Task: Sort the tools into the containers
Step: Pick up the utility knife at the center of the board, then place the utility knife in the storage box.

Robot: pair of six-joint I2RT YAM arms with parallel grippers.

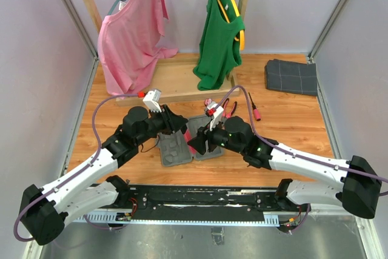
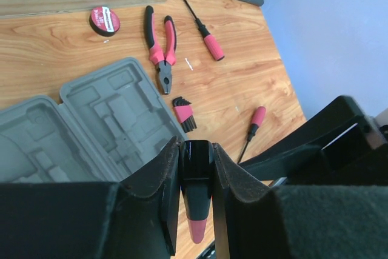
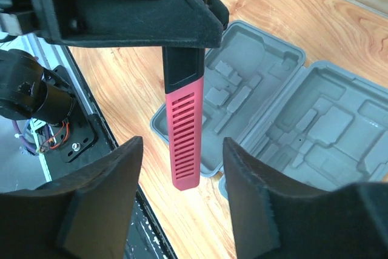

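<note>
Left pincer (image 2: 196, 148) clamped on pink knife tool (image 2: 196, 210); right pincer (image 3: 182, 150) apart. Pliers (image 2: 160, 50) and hex keys (image 2: 185, 113) lie beside the open case (image 2: 91, 119).

Left gripper (image 2: 196, 153) clamped, right gripper (image 3: 182, 150) spread.

Matt grey plastic case (image 2: 91, 110) on grained wood table (image 2: 254, 83).

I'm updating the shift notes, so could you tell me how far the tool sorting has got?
Done: nothing; the open grey case looks empty. In hand: the left gripper clamps the long pink tool, right gripper open around it. Left: pliers, two screwdrivers, hex keys and red roll lie on the table.
</note>
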